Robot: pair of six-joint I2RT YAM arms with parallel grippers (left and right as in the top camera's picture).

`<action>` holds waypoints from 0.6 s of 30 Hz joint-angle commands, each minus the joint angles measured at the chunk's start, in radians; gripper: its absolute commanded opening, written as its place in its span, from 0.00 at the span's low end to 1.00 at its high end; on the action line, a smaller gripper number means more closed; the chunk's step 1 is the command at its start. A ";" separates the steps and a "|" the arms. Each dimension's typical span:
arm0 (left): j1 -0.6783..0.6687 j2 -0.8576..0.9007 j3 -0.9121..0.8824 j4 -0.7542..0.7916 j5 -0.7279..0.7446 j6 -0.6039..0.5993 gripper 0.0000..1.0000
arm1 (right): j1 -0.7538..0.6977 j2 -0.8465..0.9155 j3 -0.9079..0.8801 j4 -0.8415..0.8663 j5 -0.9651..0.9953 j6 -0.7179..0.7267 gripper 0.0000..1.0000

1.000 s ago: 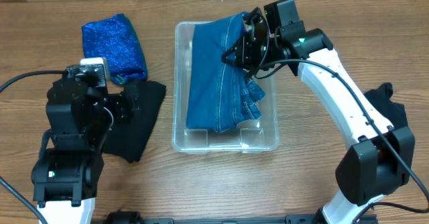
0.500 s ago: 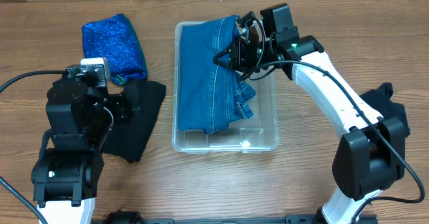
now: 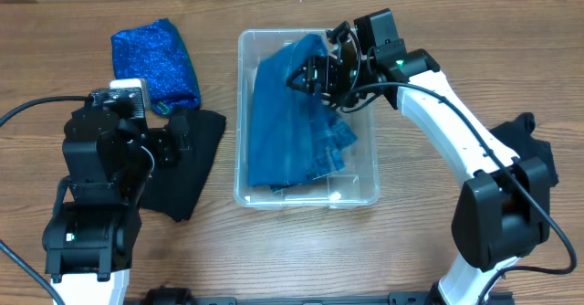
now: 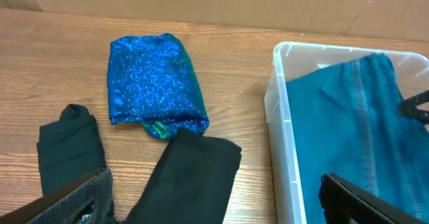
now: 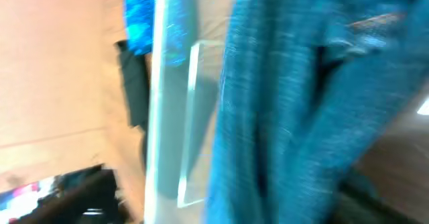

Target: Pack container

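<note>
The clear container [image 3: 243,113] stands mid-table, and its white rim [image 4: 275,117] shows in the left wrist view. Blue jeans [image 3: 287,113] lie motion-blurred inside it, filling most of the bin. My right gripper [image 3: 321,70] hovers over the container's far right corner, jaws spread wide beside the top of the jeans [image 5: 281,103], which fill its blurred wrist view. My left gripper [image 3: 178,141] is open and high over a black garment [image 4: 194,177] left of the container, with nothing between its fingers.
A sparkly blue folded garment [image 3: 155,63] lies at the far left, also in the left wrist view [image 4: 154,80]. The black garment [image 3: 187,168] spreads between it and the bin. Another dark cloth [image 3: 534,145] lies by the right arm's base.
The right gripper's jaws have opened, and the jeans have dropped from it and slumped lower into the container. The left arm has not moved.
</note>
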 commanded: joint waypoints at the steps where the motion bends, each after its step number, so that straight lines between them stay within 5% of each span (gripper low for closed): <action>1: -0.006 0.001 0.026 0.004 0.001 0.019 1.00 | -0.010 0.007 0.012 -0.004 0.143 -0.001 1.00; 10: -0.006 0.001 0.026 0.004 0.001 0.019 1.00 | -0.008 -0.002 0.086 -0.143 0.480 -0.117 1.00; 18: -0.006 0.001 0.026 0.004 0.001 0.027 1.00 | 0.033 -0.015 0.251 -0.268 0.637 -0.425 1.00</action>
